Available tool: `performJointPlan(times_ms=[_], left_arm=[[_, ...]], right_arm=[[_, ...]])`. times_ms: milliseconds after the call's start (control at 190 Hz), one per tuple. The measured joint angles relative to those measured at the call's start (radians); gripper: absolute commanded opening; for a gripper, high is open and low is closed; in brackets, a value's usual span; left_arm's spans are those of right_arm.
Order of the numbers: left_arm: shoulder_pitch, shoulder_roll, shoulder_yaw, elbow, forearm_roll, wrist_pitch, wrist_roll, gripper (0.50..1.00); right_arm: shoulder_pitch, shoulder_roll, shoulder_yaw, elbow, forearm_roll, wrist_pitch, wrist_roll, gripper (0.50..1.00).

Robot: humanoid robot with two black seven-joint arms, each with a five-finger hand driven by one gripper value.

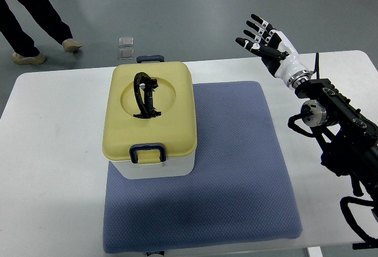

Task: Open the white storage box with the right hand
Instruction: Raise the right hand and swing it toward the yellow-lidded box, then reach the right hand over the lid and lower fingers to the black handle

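Overhead: white table [53,150], blue mat [236,174], grey floor [195,15], person's legs [29,20].

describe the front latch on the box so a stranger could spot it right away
On the white table a blue mat carries the storage box with its pale yellow lid. The latch is the dark blue clasp on the lid's near edge, unlike the black handle on top.

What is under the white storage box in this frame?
The storage box sits on a blue mat spread over the white table. Only the part of the mat directly beneath the box is covered and unseen.
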Motion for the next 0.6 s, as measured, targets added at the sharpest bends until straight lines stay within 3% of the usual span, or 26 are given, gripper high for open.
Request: performJointPlan(times_ms=[600], left_arm=[[0.000,0.000,0.003,-0.001,-0.001,0.000,0.000,1.000]], right_arm=[[0.362,-0.126,-0.508,0.000,-0.136,0.081,0.171,0.921]])
